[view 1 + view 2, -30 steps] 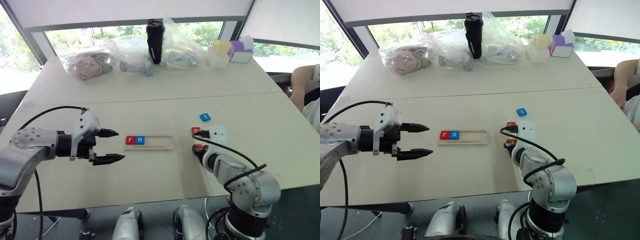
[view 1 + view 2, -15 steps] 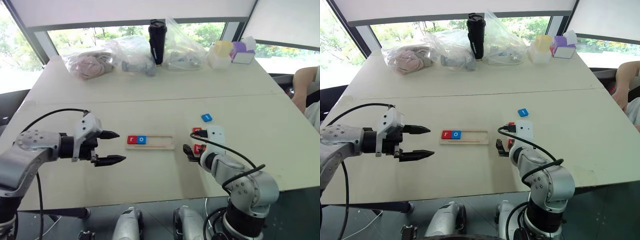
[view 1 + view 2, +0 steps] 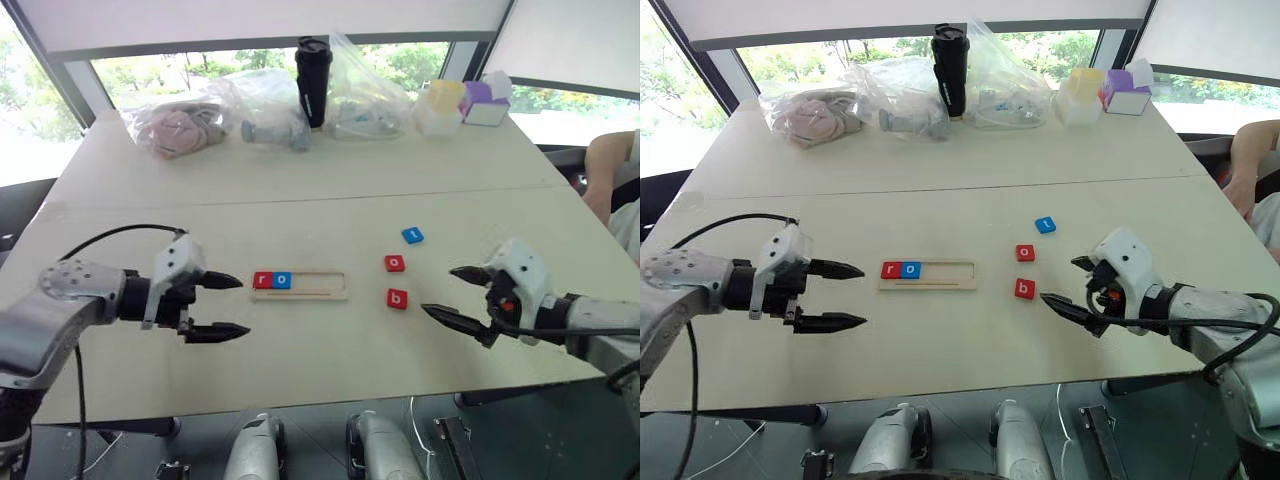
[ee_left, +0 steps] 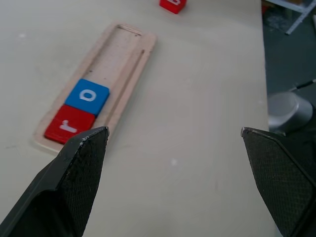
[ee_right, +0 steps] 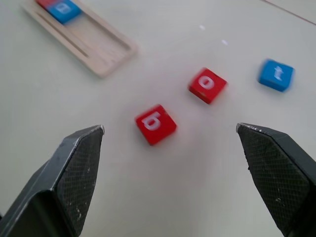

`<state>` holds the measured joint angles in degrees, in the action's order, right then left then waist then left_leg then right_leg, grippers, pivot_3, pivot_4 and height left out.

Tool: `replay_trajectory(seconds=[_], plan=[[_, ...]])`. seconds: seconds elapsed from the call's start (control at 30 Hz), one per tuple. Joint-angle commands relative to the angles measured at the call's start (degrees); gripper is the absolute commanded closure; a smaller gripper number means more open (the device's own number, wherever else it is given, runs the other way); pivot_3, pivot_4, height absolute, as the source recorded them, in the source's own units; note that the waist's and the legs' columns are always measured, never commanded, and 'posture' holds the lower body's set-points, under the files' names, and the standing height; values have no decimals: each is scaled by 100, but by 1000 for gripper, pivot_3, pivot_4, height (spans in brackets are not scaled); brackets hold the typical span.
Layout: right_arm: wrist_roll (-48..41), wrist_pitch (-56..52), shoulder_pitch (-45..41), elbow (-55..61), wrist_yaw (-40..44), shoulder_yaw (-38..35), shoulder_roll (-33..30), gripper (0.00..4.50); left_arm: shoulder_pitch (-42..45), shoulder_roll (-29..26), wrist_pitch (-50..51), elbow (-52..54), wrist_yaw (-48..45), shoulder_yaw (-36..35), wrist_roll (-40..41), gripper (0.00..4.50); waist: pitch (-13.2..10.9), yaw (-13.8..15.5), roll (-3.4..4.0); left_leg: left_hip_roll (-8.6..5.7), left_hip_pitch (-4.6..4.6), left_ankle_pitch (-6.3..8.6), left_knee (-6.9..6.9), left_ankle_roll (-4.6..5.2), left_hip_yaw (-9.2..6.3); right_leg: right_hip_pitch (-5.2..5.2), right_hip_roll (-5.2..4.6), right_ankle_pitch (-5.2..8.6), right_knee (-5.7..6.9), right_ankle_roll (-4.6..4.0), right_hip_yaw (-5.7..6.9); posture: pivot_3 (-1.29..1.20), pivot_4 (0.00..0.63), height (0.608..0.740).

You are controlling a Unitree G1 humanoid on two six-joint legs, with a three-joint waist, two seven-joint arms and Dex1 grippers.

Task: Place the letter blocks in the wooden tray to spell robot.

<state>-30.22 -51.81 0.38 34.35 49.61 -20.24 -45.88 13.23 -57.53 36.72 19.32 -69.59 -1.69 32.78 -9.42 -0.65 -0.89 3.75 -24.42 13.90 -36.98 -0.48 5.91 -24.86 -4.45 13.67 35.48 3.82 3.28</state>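
tray: long pale-wood tray [image 3: 299,284] sits mid-table, red "r" tile [image 3: 263,280] and blue "o" tile [image 3: 282,280] at its left end
loose tiles: red "b" tile [image 3: 397,298], red "o" tile [image 3: 395,263], blue "t" tile [image 3: 412,235], right of tray
left gripper [image 3: 225,305]: fingers spread, empty
right gripper [image 3: 454,293]: fingers wide apart, empty

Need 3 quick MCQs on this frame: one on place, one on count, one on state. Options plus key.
1. Where is the red b block?
A. in the tray
B. on the table right of the tray
C. in a gripper

2. How many blocks lie in the tray?
A. two
B. three
C. five

3. The right gripper is:
A. shut on a block
B. open, empty
C. shut, empty

Key: 1 B, it lies on the table beside the red o; 2 A, r and blue o alone; 3 B, fingers spread, nothing between.
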Motion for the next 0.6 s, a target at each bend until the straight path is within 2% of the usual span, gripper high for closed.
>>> replay_trajectory(seconds=[0.03,0.13,0.2,0.6], plan=[[261,1313,280,-863,564,108,52,47,179,-88,-159,0,-118,1,-95,0,0,13,0,0,-1,0,-3,0,1,0,-2,0,0,-1,-1,0,150,740],[939,2501,358,-1866,906,905,10,47,190,-186,-568,-185,-252,108,-443,0,0,5,-3,-4,0,0,-15,0,3,10,-8,0,-4,-1,-1,0,150,740],[1183,3006,233,-2292,961,1211,88,47,241,-120,-610,-210,-274,62,-398,0,0,1,-3,-7,1,0,-17,1,4,12,-14,-1,-3,-1,-2,0,150,740],[1730,4438,-637,-3731,1205,2188,550,47,267,-45,-571,-124,-288,114,-388,0,0,-28,-9,-4,24,-2,-29,-2,9,16,-7,-1,43,2,-2,0,150,740]])
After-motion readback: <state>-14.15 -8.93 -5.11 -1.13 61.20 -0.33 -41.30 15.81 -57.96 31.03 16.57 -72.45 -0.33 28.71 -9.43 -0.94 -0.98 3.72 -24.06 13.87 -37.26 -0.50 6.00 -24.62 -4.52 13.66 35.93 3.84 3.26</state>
